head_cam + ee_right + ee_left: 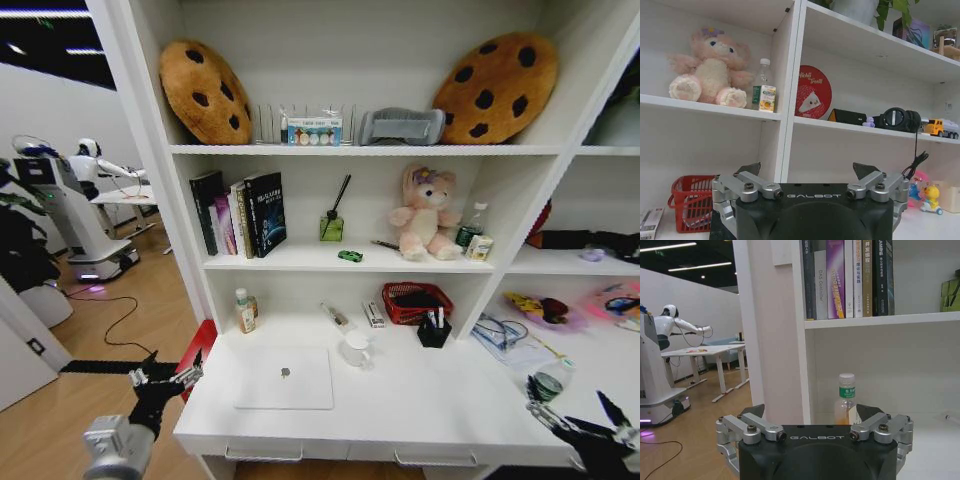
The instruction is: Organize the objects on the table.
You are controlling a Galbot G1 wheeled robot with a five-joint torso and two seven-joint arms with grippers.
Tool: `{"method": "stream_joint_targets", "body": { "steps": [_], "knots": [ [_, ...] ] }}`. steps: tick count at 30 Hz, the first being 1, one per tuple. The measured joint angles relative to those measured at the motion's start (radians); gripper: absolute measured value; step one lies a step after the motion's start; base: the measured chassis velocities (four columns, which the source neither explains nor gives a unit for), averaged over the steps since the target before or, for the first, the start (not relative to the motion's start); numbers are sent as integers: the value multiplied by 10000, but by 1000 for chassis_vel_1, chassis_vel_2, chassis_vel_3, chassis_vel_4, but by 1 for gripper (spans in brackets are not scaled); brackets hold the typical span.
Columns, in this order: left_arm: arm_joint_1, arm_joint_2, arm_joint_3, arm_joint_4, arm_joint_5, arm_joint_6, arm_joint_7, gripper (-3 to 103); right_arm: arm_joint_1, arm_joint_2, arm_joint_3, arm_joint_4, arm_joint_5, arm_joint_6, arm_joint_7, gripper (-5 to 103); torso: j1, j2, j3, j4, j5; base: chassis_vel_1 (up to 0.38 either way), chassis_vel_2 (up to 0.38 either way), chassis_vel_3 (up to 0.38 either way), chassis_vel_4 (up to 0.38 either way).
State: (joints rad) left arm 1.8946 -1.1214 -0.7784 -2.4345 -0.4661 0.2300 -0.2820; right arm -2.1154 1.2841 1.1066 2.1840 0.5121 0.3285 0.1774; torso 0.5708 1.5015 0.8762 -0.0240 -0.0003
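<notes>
In the head view, the white table (420, 395) fills the lower middle of the frame, with slim drawer handles along its front edge. A silver laptop (285, 378) lies closed and flat left of centre on the table top, and a white mug (355, 349) stands just to its right. Behind the laptop, near the unit's left wall, stands a small green-labelled bottle (244, 311); toward the middle right sit a red basket (416, 301) and a black pen holder (433, 330) with pens upright in it. A tiny green toy (350, 256) lies on the shelf above, left of the pink plush bunny (425, 212). The left gripper (166, 380) hangs at the lower left of the frame, off the table's left corner, fingers spread and holding nothing. The right gripper (572, 408) sits at the lower right, over the table's right end near a clear water bottle (548, 380), fingers likewise spread and empty. In the left wrist view, the left gripper (817, 416) shows at the bottom with both fingers apart, and the green-labelled bottle (846, 405) stands beyond, in the middle of the frame below a row of books (850, 277). In the right wrist view, the right gripper (810, 172) is released at the bottom of the frame, the red basket (690, 202) at lower left and the bunny (710, 67) at upper left.
</notes>
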Motion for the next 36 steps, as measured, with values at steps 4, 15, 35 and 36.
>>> {"method": "stream_joint_targets", "body": {
  "steps": [4,15,35,36],
  "knots": [
    [0,0,0,0,0,0,0,100,220,97,-141,20,43,-107,113,100,0,0,-1,0,3,-23,-23,31,20],
    [0,0,2,0,0,0,1,100,374,101,-435,-283,249,-180,393,100,-1,0,-1,-1,3,-168,-165,160,170],
    [-2,0,3,0,0,1,4,100,813,294,-1024,-207,-292,753,457,100,1,-2,0,-9,-3,-200,-250,222,221],
    [-1,-1,2,0,0,1,4,100,831,288,-1039,-223,-302,753,458,100,3,-3,1,-7,5,9,-102,-73,-6]
  ]
}}
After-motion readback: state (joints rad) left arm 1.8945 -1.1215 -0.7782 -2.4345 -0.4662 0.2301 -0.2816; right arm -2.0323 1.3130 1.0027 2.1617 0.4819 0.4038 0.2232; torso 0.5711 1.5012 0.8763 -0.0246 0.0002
